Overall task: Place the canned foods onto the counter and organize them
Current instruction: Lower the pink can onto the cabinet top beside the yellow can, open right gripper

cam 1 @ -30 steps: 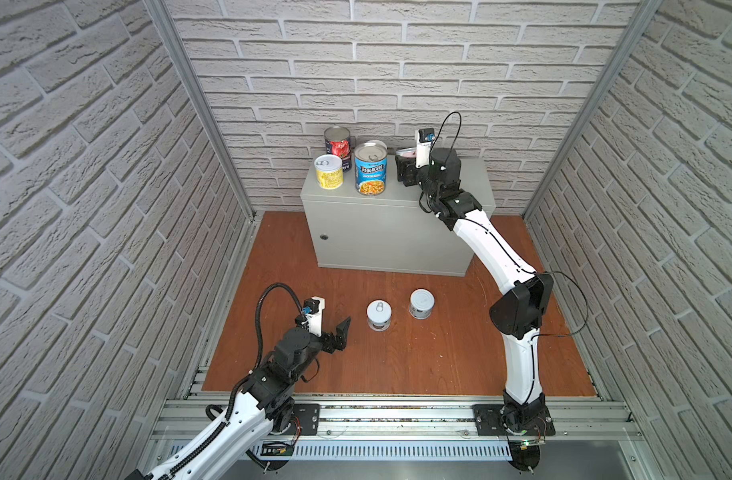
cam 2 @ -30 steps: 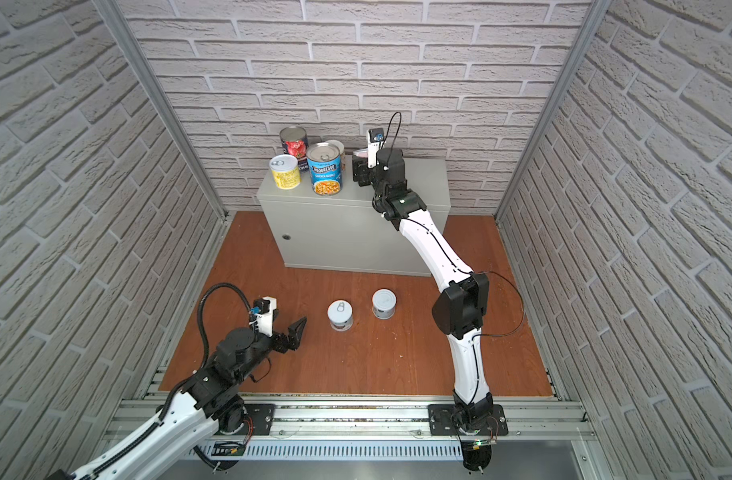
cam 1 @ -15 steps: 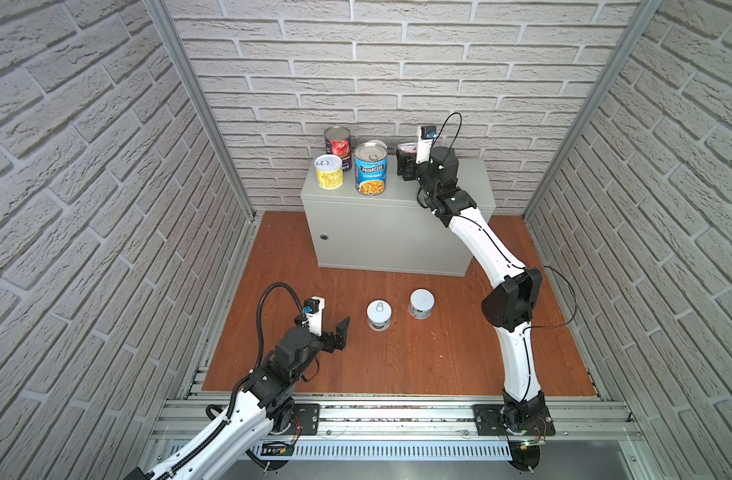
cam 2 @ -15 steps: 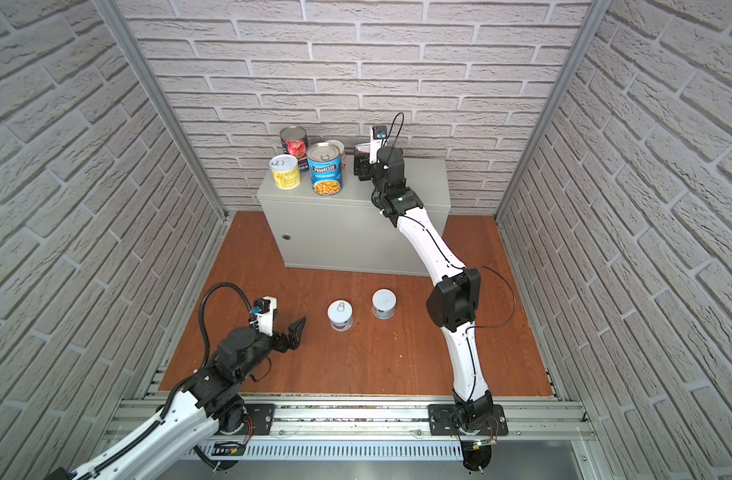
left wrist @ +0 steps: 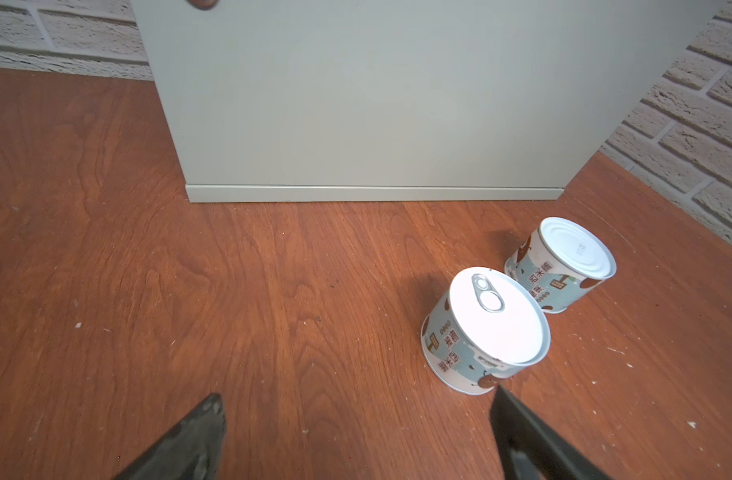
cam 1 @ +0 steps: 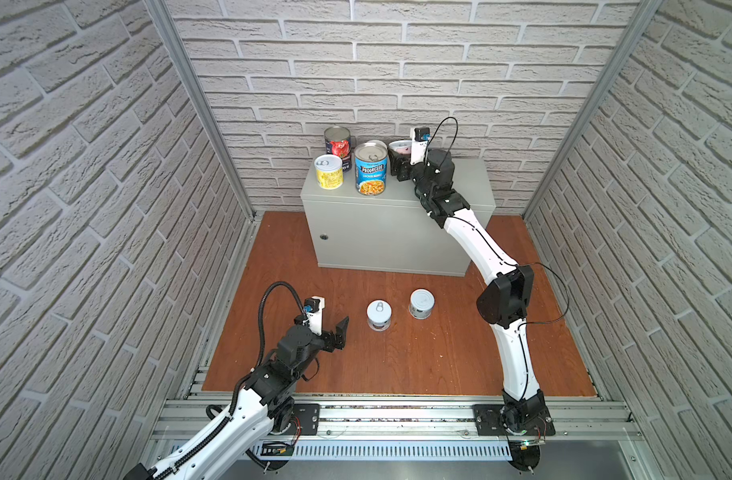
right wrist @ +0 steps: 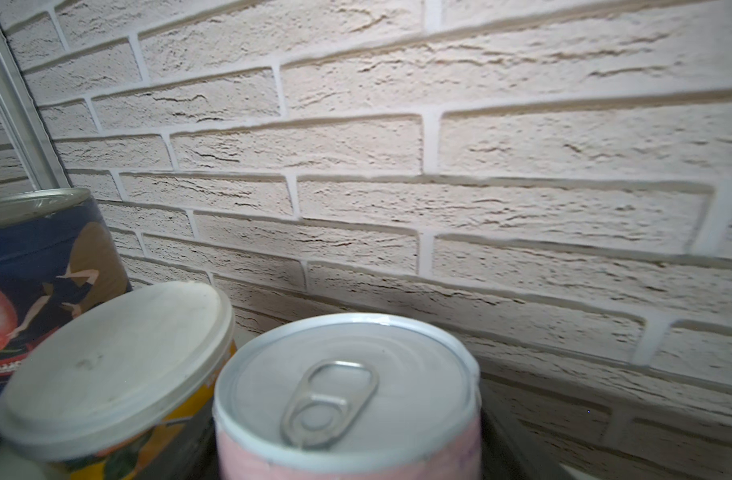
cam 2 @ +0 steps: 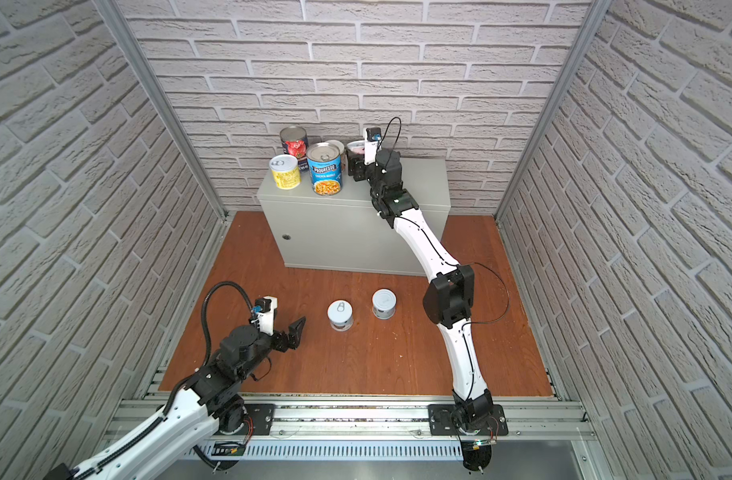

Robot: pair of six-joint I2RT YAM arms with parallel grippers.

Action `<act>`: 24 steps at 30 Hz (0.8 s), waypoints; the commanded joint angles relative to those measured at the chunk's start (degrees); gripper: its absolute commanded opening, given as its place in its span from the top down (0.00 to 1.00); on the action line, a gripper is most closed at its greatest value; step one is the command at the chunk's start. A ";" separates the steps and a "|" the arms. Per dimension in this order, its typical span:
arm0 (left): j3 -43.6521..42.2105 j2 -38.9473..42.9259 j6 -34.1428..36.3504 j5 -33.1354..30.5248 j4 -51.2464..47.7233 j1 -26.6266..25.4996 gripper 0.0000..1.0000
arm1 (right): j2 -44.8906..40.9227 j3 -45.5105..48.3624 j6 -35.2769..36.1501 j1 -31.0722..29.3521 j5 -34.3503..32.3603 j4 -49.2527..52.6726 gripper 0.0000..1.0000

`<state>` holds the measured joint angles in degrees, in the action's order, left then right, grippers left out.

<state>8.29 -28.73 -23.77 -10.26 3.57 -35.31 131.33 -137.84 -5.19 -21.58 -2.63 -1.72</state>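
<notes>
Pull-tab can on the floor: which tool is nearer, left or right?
Left. The left tool is open, low over the floor, just beside the pull-tab can, not touching. The right tool is up on the counter, around the pink-labelled can.

- The counter stands on the floor, against the back wall.
- On its top, to the left: the tomato can behind, the Progresso can in front, and the rightmost can beside them.
- The left short can and the right short can sit side by side on the floor before the counter.

I can see a tall blue soup tin, a tall dark tin with a red tomato picture, a short yellow tin, a short pink tin with a silver top and a plain light grey metal box
</notes>
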 commanded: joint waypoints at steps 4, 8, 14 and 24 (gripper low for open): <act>-0.38 -1.46 0.08 -0.43 5.07 0.68 0.02 | 0.32 1.63 -0.64 -0.30 0.94 5.14 0.08; -0.12 -3.37 0.12 0.38 6.03 0.76 0.02 | -3.88 7.11 0.37 -0.21 -0.40 2.47 0.03; -0.03 -4.15 0.43 0.54 6.33 0.85 0.02 | -8.52 13.22 0.70 0.05 -3.03 0.50 0.01; 0.22 -4.27 0.65 0.81 5.73 1.03 0.02 | -22.03 29.73 -0.04 0.30 -3.39 -5.16 0.01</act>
<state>8.29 -33.12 -23.75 -9.96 6.42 -34.63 113.95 -111.48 -4.14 -21.52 -4.93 -5.15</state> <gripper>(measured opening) 0.985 0.986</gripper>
